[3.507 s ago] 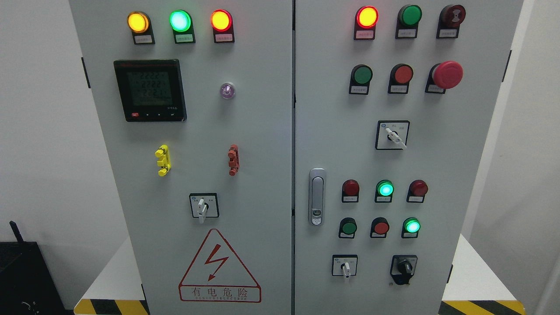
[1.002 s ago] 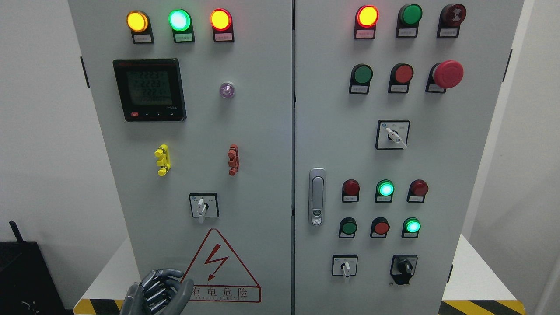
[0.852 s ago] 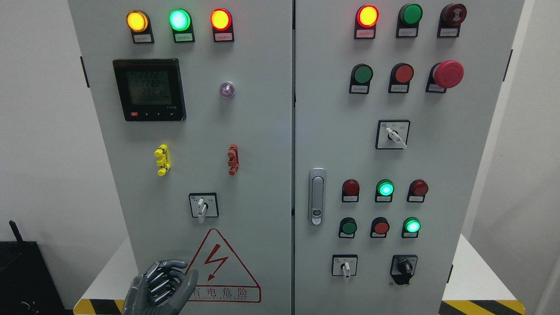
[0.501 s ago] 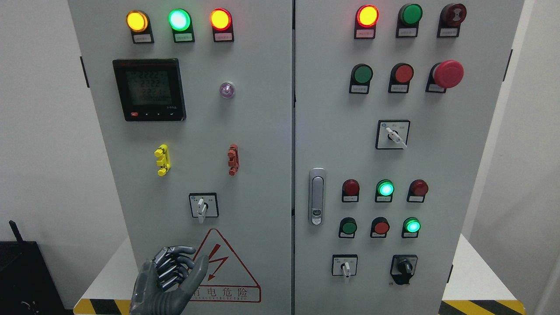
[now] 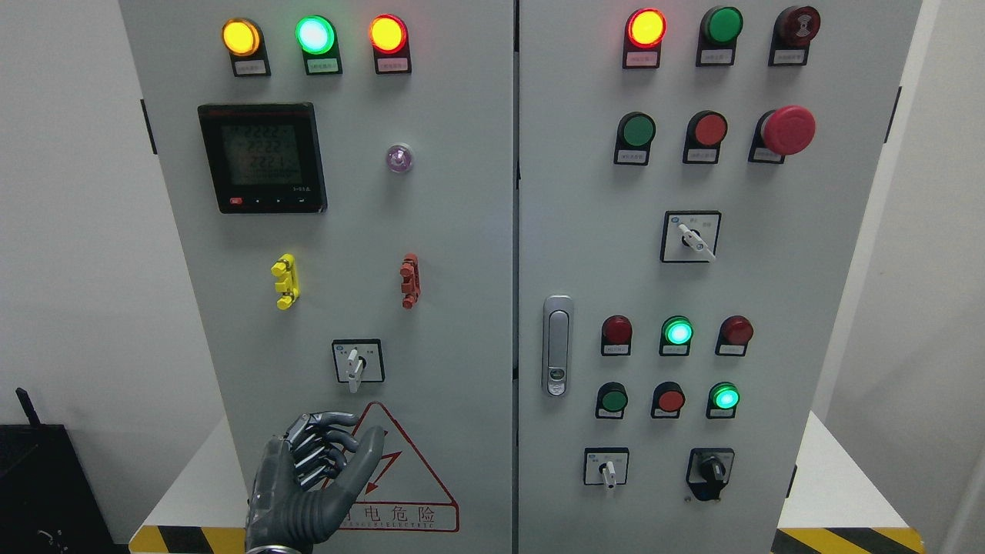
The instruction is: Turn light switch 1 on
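Note:
A grey two-door control cabinet fills the head view. On its left door a rotary selector switch (image 5: 358, 362) has a white handle pointing straight down. My left hand (image 5: 350, 442) is raised in front of the lower left door, over the red warning triangle (image 5: 387, 477) and just below the switch, touching nothing. Its fingers (image 5: 319, 442) are curled toward the palm and its thumb sticks up; it holds nothing. The right door carries more selector switches (image 5: 690, 237), (image 5: 606, 466) and a black knob (image 5: 709, 469). No right arm shows.
The left door holds lit pilot lamps (image 5: 315, 35), a digital meter (image 5: 262, 158), yellow (image 5: 285, 281) and red (image 5: 410, 281) clips. The right door holds a handle (image 5: 557, 346), push buttons and a red emergency stop (image 5: 788, 129). A white platform (image 5: 839, 481) carries the cabinet.
My left hand came into view at the bottom and has risen up and slightly right along the left door, toward the selector switch. The panel and its lamps look unchanged.

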Controlling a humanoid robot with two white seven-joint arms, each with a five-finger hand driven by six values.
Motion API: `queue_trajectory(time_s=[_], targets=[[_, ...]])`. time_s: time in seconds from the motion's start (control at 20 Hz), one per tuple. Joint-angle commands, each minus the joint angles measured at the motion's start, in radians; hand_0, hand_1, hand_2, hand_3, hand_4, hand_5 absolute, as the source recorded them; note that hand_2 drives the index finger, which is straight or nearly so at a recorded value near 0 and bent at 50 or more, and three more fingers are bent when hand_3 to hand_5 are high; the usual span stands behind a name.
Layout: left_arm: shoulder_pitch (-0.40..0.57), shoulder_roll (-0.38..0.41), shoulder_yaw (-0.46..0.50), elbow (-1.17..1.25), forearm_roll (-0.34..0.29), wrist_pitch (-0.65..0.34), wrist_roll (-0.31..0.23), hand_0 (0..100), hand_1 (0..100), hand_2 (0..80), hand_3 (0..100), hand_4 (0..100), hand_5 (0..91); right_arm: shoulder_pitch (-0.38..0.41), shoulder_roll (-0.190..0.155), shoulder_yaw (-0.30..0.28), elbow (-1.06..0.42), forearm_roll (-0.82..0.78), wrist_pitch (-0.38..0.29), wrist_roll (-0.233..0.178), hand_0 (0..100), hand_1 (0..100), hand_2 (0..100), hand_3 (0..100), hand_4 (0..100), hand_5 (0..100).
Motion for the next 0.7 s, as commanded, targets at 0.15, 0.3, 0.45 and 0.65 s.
queue_trajectory(time_s=[0.15, 0.3, 0.45, 0.65], targets=[[-0.009, -0.049, 0.062, 0.0, -0.01, 0.002, -0.001, 8, 68, 48.2, 70, 84, 79.3, 0.0, 0.0, 0.0, 0.0, 0.0, 0.0, 0.0, 30, 0, 0, 0, 0, 0], [-0.024, -0.051, 0.074, 0.005, -0.01, 0.002, -0.003, 8, 68, 48.2, 70, 84, 79.3, 0.0, 0.0, 0.0, 0.0, 0.0, 0.0, 0.0, 30, 0, 0, 0, 0, 0], [-0.043, -0.052, 0.072, 0.008, -0.01, 0.031, -0.003, 8, 68, 48.2, 70, 84, 79.2, 0.0, 0.0, 0.0, 0.0, 0.0, 0.0, 0.0, 30, 0, 0, 0, 0, 0], [-0.06, -0.055, 0.072, 0.008, -0.012, 0.057, -0.001, 8, 68, 48.2, 70, 84, 78.9, 0.0, 0.0, 0.0, 0.0, 0.0, 0.0, 0.0, 30, 0, 0, 0, 0, 0]])
